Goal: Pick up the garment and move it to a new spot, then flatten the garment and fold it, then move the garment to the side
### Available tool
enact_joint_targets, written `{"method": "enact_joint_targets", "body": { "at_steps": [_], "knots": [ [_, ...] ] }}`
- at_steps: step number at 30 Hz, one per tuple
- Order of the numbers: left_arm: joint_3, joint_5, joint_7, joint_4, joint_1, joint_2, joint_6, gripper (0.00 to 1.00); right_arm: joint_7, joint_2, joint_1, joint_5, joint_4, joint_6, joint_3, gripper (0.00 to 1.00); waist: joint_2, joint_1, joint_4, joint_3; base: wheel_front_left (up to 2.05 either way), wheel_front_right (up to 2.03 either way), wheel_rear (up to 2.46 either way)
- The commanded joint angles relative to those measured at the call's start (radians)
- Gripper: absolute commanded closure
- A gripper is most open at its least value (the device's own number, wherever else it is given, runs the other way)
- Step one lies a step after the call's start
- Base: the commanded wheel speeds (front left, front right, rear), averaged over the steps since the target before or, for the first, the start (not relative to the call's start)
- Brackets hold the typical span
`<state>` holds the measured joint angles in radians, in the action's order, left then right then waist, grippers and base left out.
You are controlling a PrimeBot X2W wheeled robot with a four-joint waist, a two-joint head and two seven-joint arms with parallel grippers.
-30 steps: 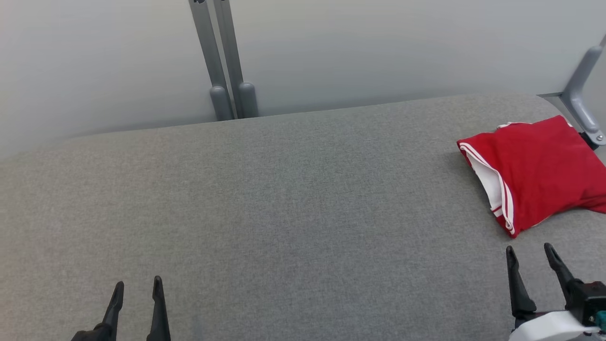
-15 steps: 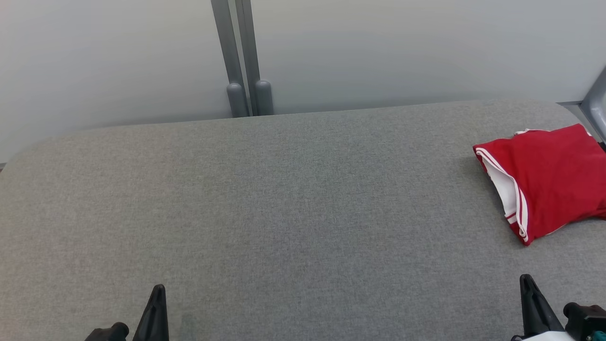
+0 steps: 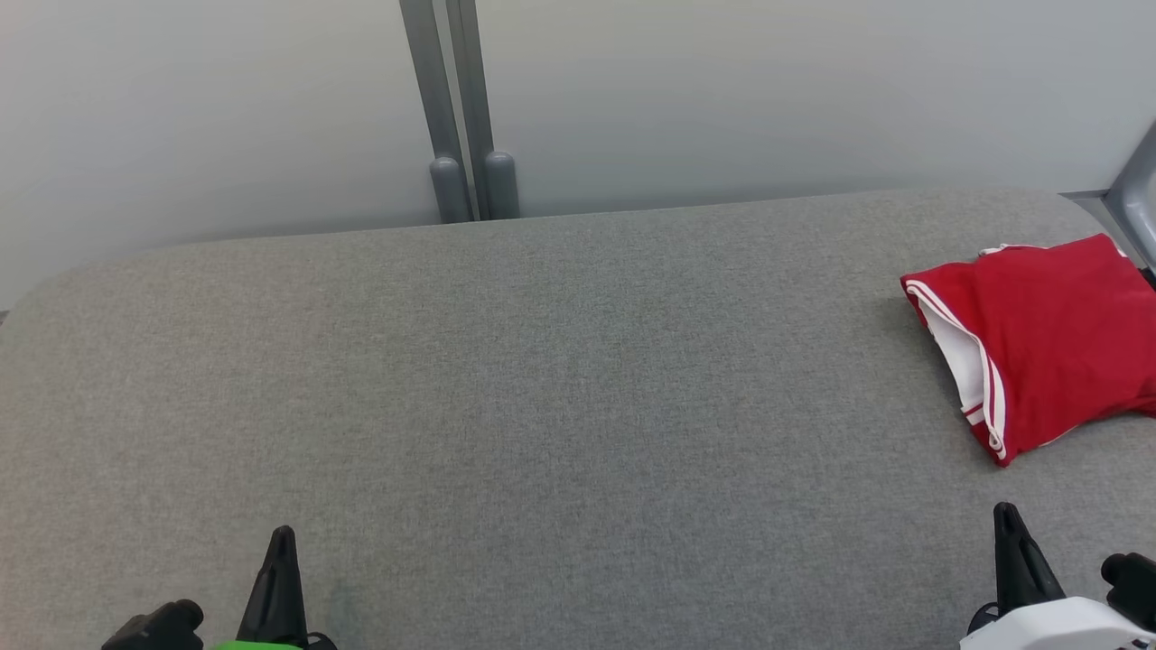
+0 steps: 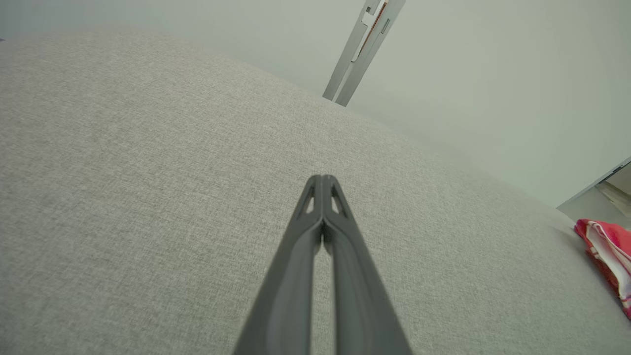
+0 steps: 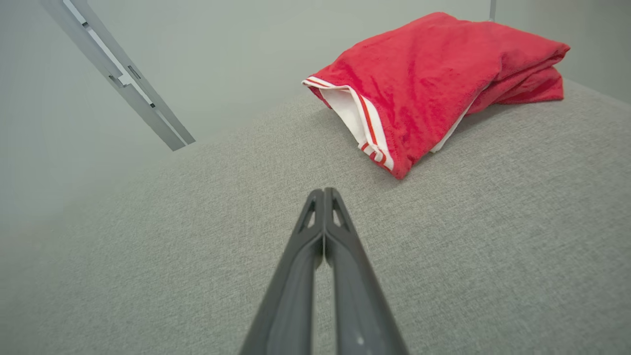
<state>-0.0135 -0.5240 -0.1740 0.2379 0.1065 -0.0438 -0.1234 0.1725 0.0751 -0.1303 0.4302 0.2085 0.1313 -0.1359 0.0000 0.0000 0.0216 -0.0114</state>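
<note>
Desk (image 3: 542, 379): grey woven cloth, matt, slightly coarse. Garment (image 5: 429, 79): red cloth, soft fuzzy nap, white trim. Posts (image 3: 461, 99): smooth grey metal, satin. My left end effector (image 4: 322, 178) and right end effector (image 5: 324, 191): matt dark plastic.

Grey posts (image 3: 461, 108) stand behind the padded table (image 3: 542, 379).

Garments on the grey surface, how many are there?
1. The red garment with white trim lies folded at the right end of the grey surface; its folds could hide another.
</note>
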Motion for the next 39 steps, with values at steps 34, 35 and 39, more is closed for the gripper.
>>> {"method": "enact_joint_targets", "body": {
  "at_steps": [34, 35, 39],
  "knots": [
    [-0.044, -0.487, 0.123, -0.004, -0.115, -0.011, -0.005, 1.00, -0.126, -0.007, 0.120, 0.524, 0.008, 0.000, 0.009, 1.00, 0.0000, 0.0000, -0.007, 0.005, 0.00, 0.00, 0.00],
    [-0.045, -0.500, 0.127, -0.004, -0.117, -0.011, -0.005, 1.00, -0.130, -0.008, 0.123, 0.538, 0.009, 0.000, 0.010, 1.00, 0.0000, 0.0000, -0.007, 0.005, 0.00, 0.00, 0.00],
    [-0.049, -0.543, 0.138, -0.003, -0.124, -0.011, -0.006, 1.00, -0.141, -0.009, 0.132, 0.584, 0.011, 0.000, 0.011, 1.00, 0.0000, 0.0000, -0.008, 0.005, 0.00, 0.00, 0.00]
  ]
}}
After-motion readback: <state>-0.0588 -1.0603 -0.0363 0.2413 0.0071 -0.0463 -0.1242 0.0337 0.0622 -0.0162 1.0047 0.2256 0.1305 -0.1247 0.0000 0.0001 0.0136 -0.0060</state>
